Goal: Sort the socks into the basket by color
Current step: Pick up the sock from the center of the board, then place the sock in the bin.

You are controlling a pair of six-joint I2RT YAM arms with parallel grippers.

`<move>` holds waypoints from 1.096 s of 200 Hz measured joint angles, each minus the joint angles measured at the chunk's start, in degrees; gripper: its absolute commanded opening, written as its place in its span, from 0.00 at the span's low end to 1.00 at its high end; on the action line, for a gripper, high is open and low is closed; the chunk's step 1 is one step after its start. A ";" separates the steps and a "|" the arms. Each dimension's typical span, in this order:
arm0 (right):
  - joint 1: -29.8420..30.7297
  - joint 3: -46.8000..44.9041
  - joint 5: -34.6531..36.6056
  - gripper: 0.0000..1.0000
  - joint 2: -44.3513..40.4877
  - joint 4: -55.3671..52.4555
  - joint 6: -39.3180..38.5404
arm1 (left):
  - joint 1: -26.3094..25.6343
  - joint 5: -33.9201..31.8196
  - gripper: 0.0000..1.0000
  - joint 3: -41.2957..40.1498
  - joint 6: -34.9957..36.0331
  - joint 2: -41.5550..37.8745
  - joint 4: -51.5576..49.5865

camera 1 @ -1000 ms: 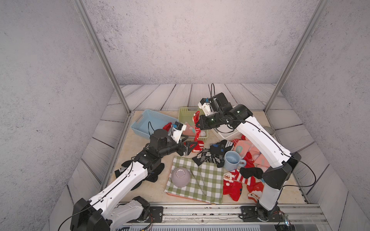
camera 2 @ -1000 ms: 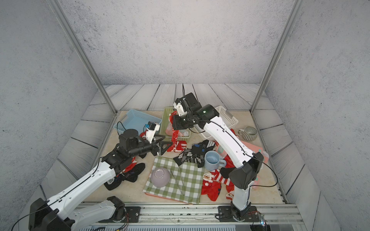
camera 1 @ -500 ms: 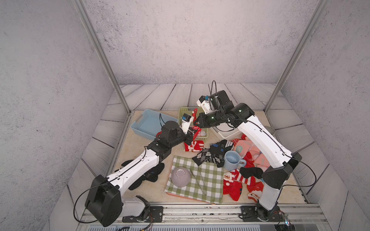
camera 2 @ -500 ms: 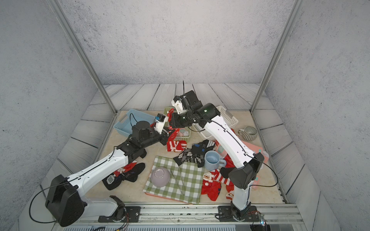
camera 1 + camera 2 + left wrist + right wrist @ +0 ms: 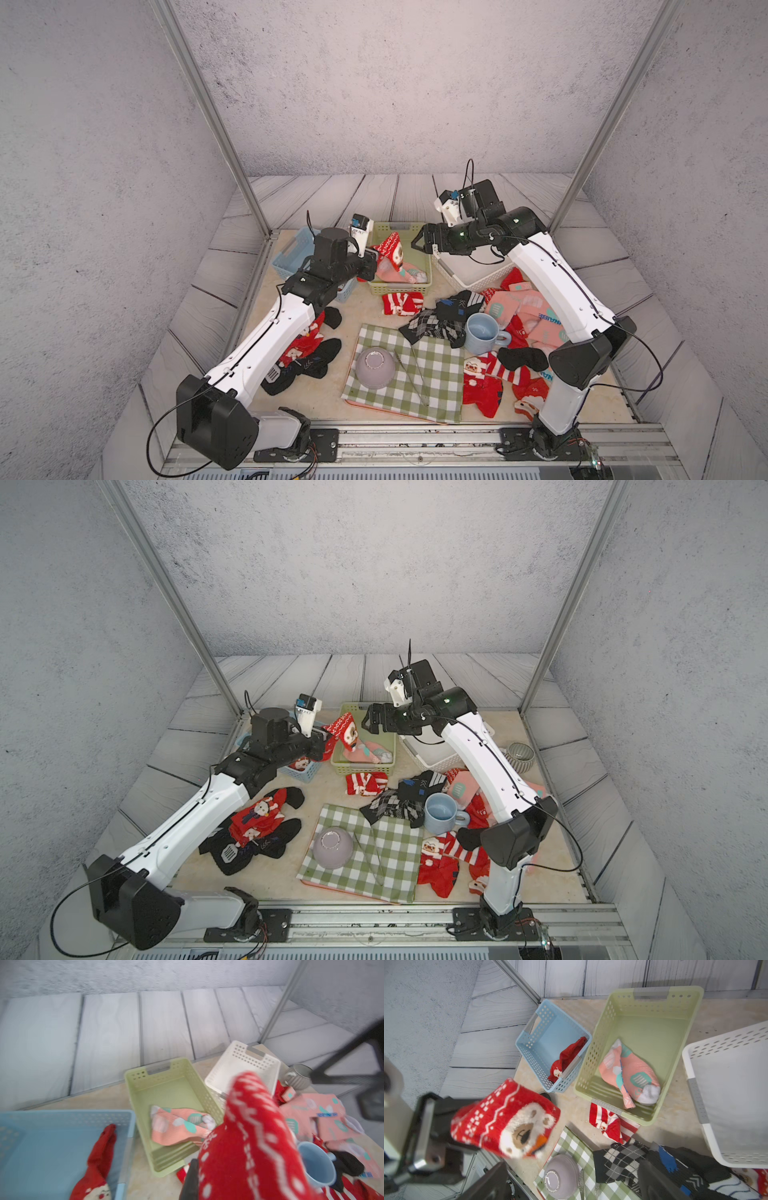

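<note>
Scanning outward from my end: red socks [image 5: 486, 382] heaped front right, black socks [image 5: 307, 365] front left beside the left arm, checked cloth [image 5: 415, 374] between them with an upturned bowl [image 5: 375, 368] on it

Further in, a black-and-grey pile [image 5: 440, 322] touches the blue mug [image 5: 482, 332]. Pink socks [image 5: 532, 311] lie below the right arm, and one striped red sock [image 5: 401, 303] sits just in front of the green basket [image 5: 399, 286]

Left gripper [image 5: 372, 266] is clamped on the held red sock [image 5: 390, 251], pinched at one end with the bear-face end sticking out past the jaws. It's off the table near the blue basket [image 5: 542, 1022] and the green one; can't tell which it's over

Right gripper [image 5: 419, 243] is spread wide with nothing in it, above the green basket's side next to the white basket [image 5: 469, 282]

Blue already has a red sock [image 5: 569, 1055] and green a pink sock [image 5: 633, 1070], so I judge this one goes in blue

Handling: light, limp, fuzzy knit. It shouldn't slip, but it drapes and could catch a rim. Best hold is the cuff or a bunched fold, both layers
</note>
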 measured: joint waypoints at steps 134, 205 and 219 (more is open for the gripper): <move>-4.92 -14.67 0.44 0.99 -4.90 -0.35 -4.52 | 16.92 -10.51 0.00 26.36 -1.44 35.15 -17.55; -6.58 -17.86 0.63 0.99 -4.92 -0.33 -5.42 | 18.38 -12.39 0.21 27.78 -1.55 44.68 -21.14; -6.62 -18.03 0.61 0.99 -4.92 -0.28 -5.42 | 18.40 -12.15 0.37 27.93 -1.44 45.20 -21.84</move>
